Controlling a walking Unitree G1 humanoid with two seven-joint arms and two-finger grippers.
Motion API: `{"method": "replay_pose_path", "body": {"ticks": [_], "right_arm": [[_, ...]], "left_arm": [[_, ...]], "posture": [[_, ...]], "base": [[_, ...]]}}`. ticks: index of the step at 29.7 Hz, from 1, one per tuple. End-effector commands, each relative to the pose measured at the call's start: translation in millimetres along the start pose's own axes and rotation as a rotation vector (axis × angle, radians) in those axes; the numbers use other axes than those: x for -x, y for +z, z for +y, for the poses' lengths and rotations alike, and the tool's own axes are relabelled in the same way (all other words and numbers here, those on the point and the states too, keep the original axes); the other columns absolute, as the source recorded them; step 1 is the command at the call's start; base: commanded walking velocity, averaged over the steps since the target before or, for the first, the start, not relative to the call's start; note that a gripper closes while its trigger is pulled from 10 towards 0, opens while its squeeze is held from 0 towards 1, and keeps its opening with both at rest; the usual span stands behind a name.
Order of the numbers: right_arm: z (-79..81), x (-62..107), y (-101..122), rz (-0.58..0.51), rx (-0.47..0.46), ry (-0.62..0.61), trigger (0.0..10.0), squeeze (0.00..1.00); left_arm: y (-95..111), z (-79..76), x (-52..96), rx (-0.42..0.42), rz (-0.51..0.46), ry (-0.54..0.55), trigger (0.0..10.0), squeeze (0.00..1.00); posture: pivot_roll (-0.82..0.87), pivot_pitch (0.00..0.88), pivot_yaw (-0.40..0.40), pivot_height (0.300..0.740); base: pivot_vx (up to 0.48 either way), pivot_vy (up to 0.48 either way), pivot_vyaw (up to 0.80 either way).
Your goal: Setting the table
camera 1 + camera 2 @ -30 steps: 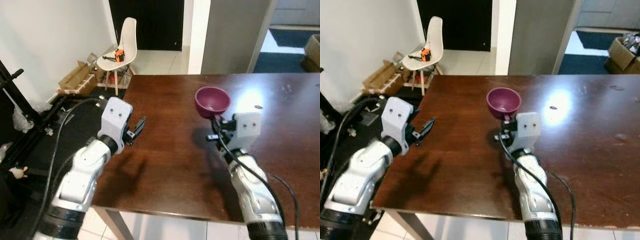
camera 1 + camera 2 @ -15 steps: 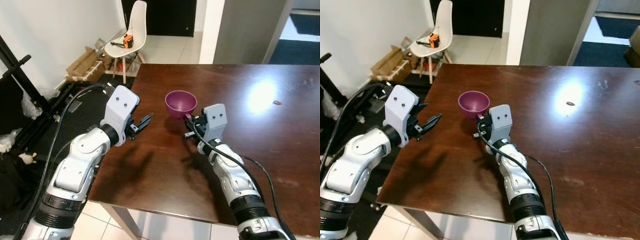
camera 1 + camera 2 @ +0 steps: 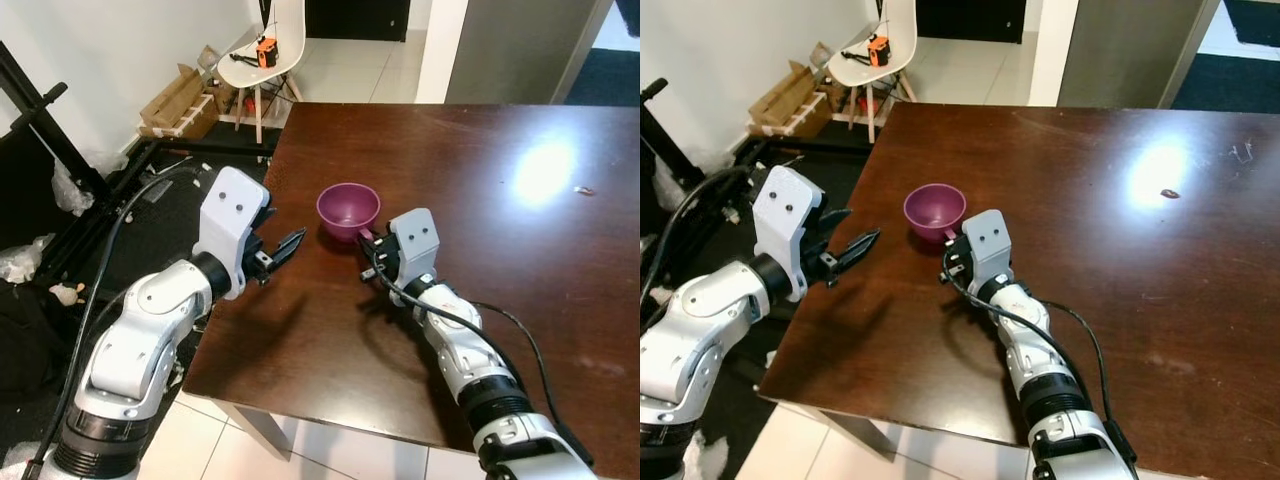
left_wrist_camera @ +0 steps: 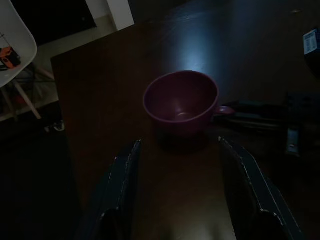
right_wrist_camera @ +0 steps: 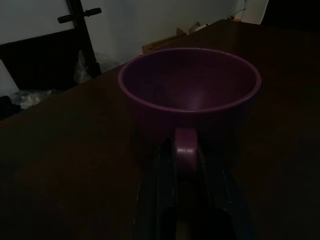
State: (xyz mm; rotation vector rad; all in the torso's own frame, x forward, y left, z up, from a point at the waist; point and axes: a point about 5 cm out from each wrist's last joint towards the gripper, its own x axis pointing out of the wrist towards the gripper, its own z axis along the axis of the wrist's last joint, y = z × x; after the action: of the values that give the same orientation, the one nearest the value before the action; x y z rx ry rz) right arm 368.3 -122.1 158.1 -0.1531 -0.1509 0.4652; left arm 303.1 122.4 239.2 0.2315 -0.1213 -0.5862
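Left eye view shows the right pincer [image 3: 368,262], pinching the purple cup [image 3: 348,210] by its handle, has drawn it toward the counter [image 3: 520,250] corner at 9 o'clock, nearing the spread left pincer [image 3: 283,248], so placement seems close.

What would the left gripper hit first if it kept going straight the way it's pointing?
Probably the purple cup: the left gripper, fingers apart, aims straight at it across bare table, though depth is unclear.

Left gripper [image 3: 283,247] fingers spread; right gripper [image 3: 368,257] fingers pinched together.
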Motion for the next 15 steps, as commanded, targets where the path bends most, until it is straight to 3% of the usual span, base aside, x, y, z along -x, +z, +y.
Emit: {"method": "replay_pose_path", "body": {"ticks": [1, 2, 3, 4, 14, 15], "right_arm": [[5.2, -3.4, 0.9, -0.016, 0.005, 0.010, 10.0, 0.23], [4.1, -3.7, 1.3, -0.020, 0.011, 0.000, 10.0, 0.44], [3.2, -3.9, 1.5, -0.022, 0.015, -0.007, 10.0, 0.86], [1.3, -4.2, 1.9, -0.027, 0.016, -0.015, 10.0, 1.00], [-4.7, -2.8, 5.0, -0.051, 0.024, -0.033, 10.0, 1.00], [-4.7, -0.8, 6.3, -0.062, 0.024, -0.032, 10.0, 0.00]], "left_arm": [[-3.7, 1.4, 5.2, 0.007, 0.026, 0.008, 10.0, 0.00], [-3.8, 0.8, 5.7, 0.008, 0.029, 0.007, 10.0, 0.00], [-3.8, 0.3, 6.0, 0.009, 0.031, 0.006, 10.0, 0.00], [-3.9, -0.6, 5.7, 0.010, 0.034, 0.004, 10.0, 0.00], [-5.0, -4.8, 1.9, 0.022, 0.033, 0.000, 10.0, 0.00], [-5.4, -5.9, 1.0, 0.027, 0.030, -0.001, 10.0, 0.00]], "posture": [[0.16, 0.172, 0.210, 0.740], [0.16, 0.174, 0.213, 0.740], [0.16, 0.174, 0.213, 0.740], [0.16, 0.172, 0.214, 0.740], [0.12, 0.151, 0.203, 0.740], [0.11, 0.145, 0.199, 0.740]], "base": [[0.000, 0.000, 0.00], [0.000, 0.000, 0.00], [0.000, 0.000, 0.00], [0.000, 0.000, 0.00], [0.000, 0.000, 0.00], [0.000, 0.000, 0.00]]}}
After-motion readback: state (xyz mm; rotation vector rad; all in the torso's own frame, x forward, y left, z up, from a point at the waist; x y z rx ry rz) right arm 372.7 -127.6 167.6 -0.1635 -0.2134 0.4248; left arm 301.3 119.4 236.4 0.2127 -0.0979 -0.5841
